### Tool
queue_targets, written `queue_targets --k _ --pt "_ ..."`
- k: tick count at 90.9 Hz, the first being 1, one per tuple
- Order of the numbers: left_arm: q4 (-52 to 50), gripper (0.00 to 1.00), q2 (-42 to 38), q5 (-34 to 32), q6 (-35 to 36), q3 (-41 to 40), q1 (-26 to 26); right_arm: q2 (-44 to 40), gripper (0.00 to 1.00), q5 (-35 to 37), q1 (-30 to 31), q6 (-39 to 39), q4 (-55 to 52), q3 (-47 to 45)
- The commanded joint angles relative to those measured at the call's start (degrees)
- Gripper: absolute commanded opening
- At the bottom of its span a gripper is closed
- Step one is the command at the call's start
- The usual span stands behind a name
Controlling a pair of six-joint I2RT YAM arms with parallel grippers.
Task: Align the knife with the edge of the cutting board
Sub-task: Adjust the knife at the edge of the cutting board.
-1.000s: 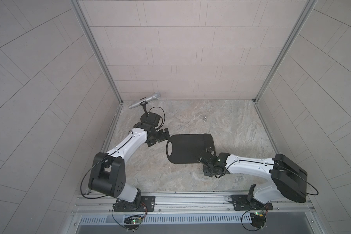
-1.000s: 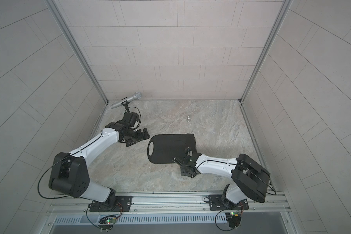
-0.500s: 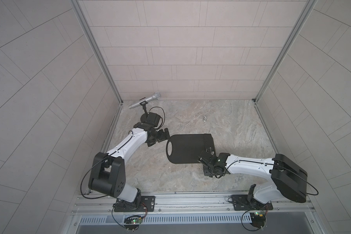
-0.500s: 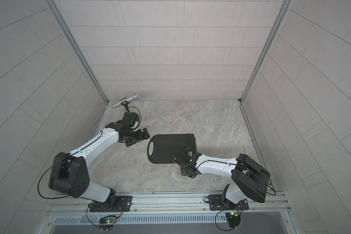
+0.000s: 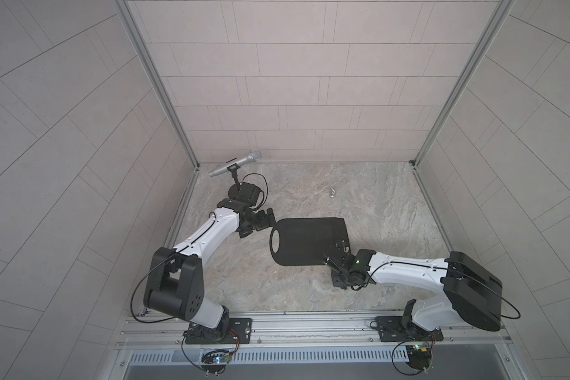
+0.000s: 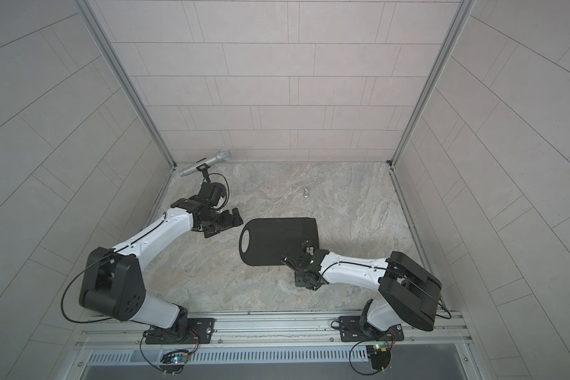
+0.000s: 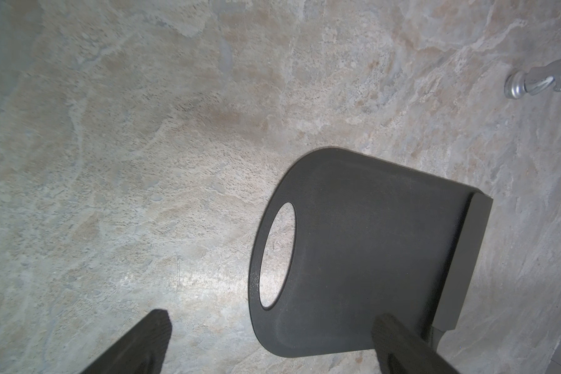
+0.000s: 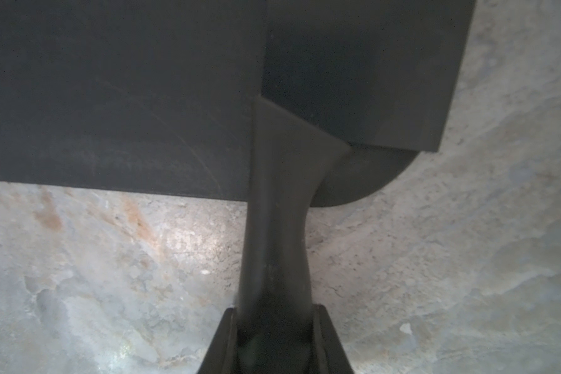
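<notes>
Right wrist view: my right jaws clamp the slim handle of the all-black broad-bladed knife (image 8: 276,246). Mid-frame in a top view, its blade lies along the frame-right end of the flat matte-black cutting board (image 5: 303,243), seemingly parallel. I judge only release remains, while my left jaws gape, empty.

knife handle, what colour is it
Black; the knife handle shows best in the right wrist view.

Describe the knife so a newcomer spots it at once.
Find the black cutting board mid-table. The knife lies across its square end, opposite the oval hole, handle jutting past the near edge into the right gripper. Its slim handle sets it apart from the equally black board.
</notes>
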Motion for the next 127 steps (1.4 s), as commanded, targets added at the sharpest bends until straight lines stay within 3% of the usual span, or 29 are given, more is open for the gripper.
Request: queue_targets --k 1,30,59,93,101,119,127 --pt "-1.3 1.00 -0.6 -0.1 0.9 1.4 -0.3 -0.9 0.07 -0.2 0.3 -0.2 0.2 -0.3" --pt "-1.4 1.00 -0.6 -0.3 0.9 1.2 -0.3 -0.8 0.32 0.1 0.3 -0.6 -0.3 0.2" --pt "-1.4 1.00 -0.6 -0.4 1.0 1.1 -0.3 -0.7 0.34 1.0 0.3 -1.4 -1.2 0.7" --pt "-1.6 1.00 -0.8 -0.8 1.1 1.2 -0.3 -2.1 0.54 0.4 -0.4 -3.6 -1.7 2.0" --pt "-1.6 1.00 -1.0 -1.1 1.2 1.2 -0.3 -3.1 0.63 0.2 -0.8 -5.3 -2.0 2.9" --pt "-1.7 1.00 -2.2 -2.8 1.7 1.3 -0.3 -9.1 0.98 -1.8 -4.2 -11.1 -3.9 5.9" --pt "-1.5 1.00 -3.0 -3.8 2.2 1.2 -0.3 -13.0 1.00 -2.1 -6.5 -13.1 -3.7 6.7"
